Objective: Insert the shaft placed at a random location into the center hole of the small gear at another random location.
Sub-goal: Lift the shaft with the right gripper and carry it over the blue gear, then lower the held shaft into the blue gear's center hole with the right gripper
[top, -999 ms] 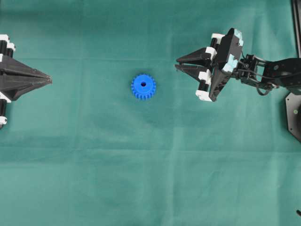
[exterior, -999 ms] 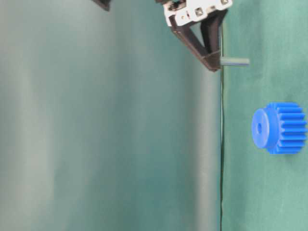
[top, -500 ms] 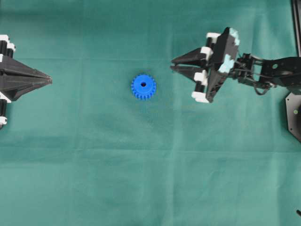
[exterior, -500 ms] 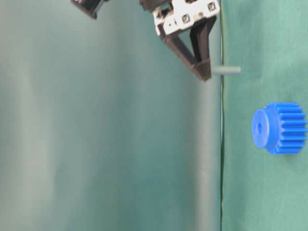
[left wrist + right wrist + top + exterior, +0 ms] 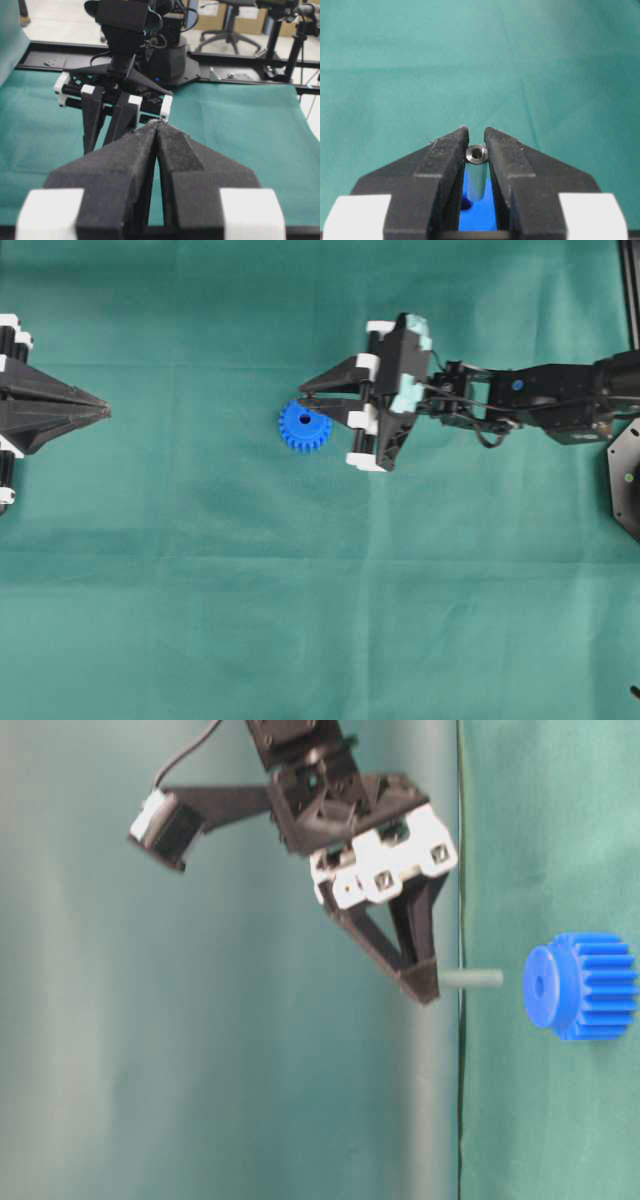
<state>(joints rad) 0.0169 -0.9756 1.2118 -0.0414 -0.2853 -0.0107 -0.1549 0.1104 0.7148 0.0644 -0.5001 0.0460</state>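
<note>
1. The left gripper (image 5: 104,410) rests at the far left of the green surface (image 5: 300,590), its jaws pressed together and empty.
2. The small gear (image 5: 304,426) lies on the surface just below the right gripper's tips, center hole (image 5: 304,421) facing up.
3. The right gripper (image 5: 308,400) grasps the shaft (image 5: 471,979) between its tips, the pin pointing at the gear, apart from it.

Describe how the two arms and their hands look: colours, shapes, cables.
Both hands have black wedge-shaped fingers tapering to a point, with white blocks at their bases. The right hand sits on a black arm with black cables looped at the wrist and pale teal patches on its body. Of the left hand only the fingers and white blocks show.
</note>
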